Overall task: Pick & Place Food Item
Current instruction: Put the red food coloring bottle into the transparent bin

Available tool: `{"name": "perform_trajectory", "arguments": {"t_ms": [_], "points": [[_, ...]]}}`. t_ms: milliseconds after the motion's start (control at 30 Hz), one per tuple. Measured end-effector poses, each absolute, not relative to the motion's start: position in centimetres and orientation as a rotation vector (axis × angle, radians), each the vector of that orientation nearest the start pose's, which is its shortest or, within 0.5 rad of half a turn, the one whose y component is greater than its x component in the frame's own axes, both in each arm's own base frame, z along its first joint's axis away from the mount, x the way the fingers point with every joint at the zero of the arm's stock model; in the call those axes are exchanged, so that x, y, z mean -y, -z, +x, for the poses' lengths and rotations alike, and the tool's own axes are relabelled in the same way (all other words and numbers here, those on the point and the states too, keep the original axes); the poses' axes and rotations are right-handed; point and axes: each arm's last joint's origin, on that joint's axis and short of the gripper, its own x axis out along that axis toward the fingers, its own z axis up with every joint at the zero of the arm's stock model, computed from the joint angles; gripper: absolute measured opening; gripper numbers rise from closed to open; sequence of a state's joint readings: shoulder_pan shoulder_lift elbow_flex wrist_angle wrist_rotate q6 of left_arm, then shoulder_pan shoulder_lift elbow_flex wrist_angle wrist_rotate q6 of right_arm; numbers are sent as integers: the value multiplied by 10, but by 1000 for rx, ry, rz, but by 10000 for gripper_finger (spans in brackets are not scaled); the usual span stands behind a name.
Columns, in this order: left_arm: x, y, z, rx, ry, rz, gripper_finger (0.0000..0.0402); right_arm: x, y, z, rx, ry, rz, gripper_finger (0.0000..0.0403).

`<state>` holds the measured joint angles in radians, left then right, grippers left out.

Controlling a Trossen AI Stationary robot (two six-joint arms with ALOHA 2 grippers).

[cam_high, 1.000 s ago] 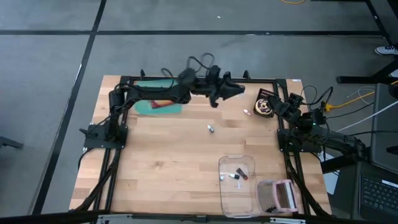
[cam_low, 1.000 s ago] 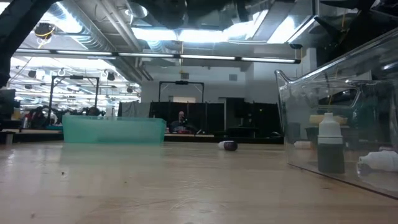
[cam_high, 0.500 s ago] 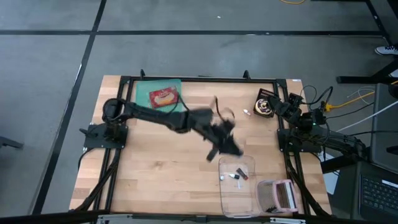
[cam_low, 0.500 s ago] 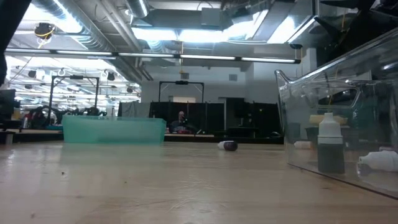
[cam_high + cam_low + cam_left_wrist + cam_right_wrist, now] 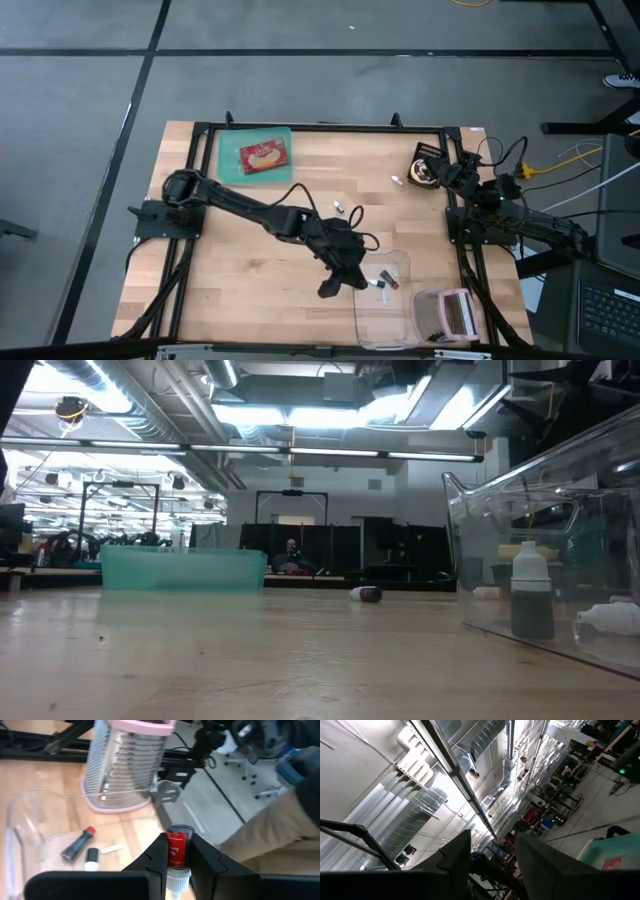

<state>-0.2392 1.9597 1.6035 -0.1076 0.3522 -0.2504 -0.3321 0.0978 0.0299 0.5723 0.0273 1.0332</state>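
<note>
1. Left gripper (image 5: 178, 851) pinches a small red-labelled bottle (image 5: 179, 847), white cap toward the wrist, beside the clear bin (image 5: 385, 310).
2. Probably light, rigid, slick; grip mid-body.
3. Right gripper (image 5: 492, 852) parked, jaws spread.

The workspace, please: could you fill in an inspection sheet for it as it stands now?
Surface: wooden table, bare across the middle.
Job's things: small red-labelled bottle held in the left gripper beside the clear bin, which holds small bottles; teal tray with a food packet at the far left.
Clutter: pink-rimmed mesh basket against the bin; two small items on the wood; square black basket holding a round item at the far right.
Grippers: left shut on the bottle; right gripper open, parked, pointing upward.
Cables: loops on the left arm, a bundle by the right arm's base.
Surroundings: grey floor, workshop beyond.
</note>
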Motion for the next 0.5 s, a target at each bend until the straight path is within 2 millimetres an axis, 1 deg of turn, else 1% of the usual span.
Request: {"name": "perform_trajectory", "arguments": {"t_ms": [300, 433, 500], "points": [[104, -239, 468, -488, 450, -302, 46, 31, -219, 85, 638, 67, 931, 155], [95, -231, 476, -459, 419, -316, 46, 31, -219, 85, 638, 67, 931, 155], [91, -226, 479, -472, 404, -332, 46, 31, -219, 85, 637, 68, 931, 155]]}}
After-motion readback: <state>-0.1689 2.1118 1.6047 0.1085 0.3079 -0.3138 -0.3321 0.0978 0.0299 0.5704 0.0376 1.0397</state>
